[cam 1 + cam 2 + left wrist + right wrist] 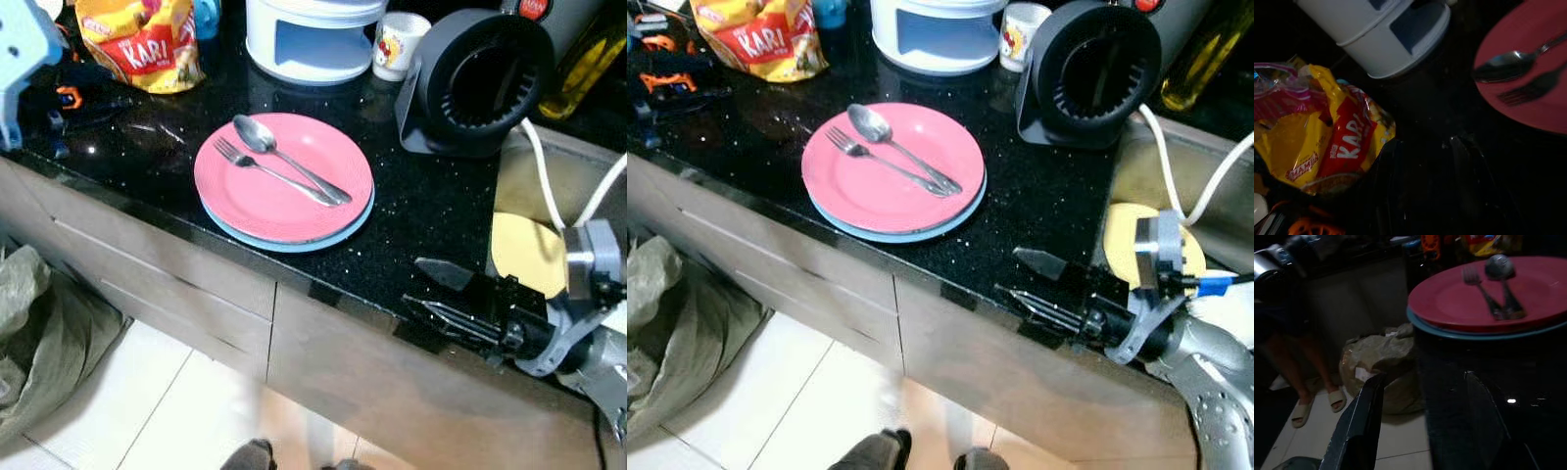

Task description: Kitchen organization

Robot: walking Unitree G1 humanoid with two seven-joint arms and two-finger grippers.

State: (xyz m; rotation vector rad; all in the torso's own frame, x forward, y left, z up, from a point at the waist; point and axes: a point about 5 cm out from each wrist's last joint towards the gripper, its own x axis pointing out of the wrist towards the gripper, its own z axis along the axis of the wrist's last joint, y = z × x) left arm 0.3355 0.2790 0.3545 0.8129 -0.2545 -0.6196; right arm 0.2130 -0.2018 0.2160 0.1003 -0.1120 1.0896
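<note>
Pink and smooth, the top plate sits just above the centre of the left eye view, stacked on a pale blue plate whose rim peeks out beneath it, both on the black speckled countertop. Across the pink plate lie a spoon and a fork, side by side and touching near their handle ends. Their long axes run from upper left to lower right of the frame, bowl and tines to the upper left, handles towards the robot's right side.

I'd judge the cutlery stiff, light and slippery, lying too flat for easy pinching; the handle ends near the plate's right rim look the best place to grip. The plates look rigid, breakable if hard ceramic, and best taken at the rim nearest the counter edge.

The right gripper hovers at the counter's front edge, lower right of the frame, its fingers spread apart and empty, pointing towards the plates. I cannot tell how the left gripper stands; its wrist view is too dark.
</note>
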